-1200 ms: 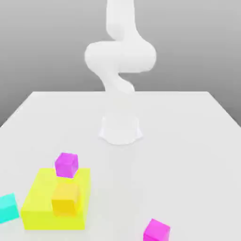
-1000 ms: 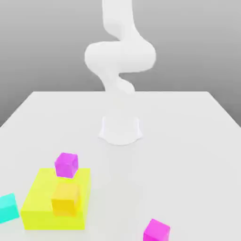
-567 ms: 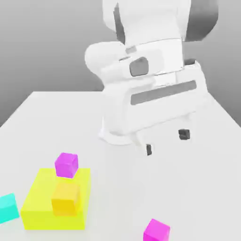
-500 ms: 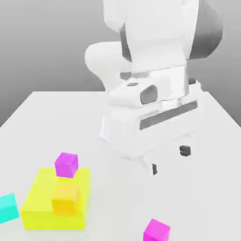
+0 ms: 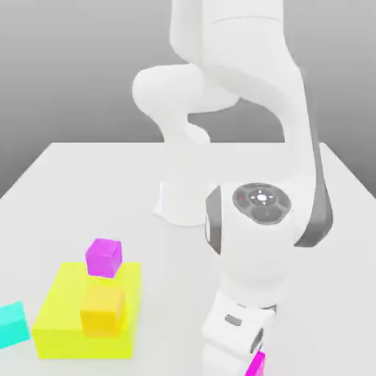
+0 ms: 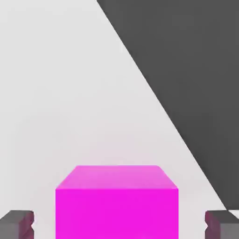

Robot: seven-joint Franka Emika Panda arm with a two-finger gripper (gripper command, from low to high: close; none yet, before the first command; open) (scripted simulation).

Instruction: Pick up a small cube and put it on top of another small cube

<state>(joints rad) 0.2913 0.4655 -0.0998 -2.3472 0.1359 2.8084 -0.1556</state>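
Status: pick stage, nothing stacked. Gripper (image 6: 119, 225) is down at the magenta cube (image 6: 116, 214), 2 fingers (image 6: 17, 225) apart, wider than the cube, visible gap on each side, so no grip in view. Cube sits between the fingers, roughly centered, faces about square to them. Left to do: close, lift, carry, place, release. Likely target is the purple cube (image 5: 103, 258), well apart from the fingers, toward the exterior view's left, by the far edge of the yellow block (image 5: 62, 312); can't tell if it rests on it. Off-center closing could nudge the cube.
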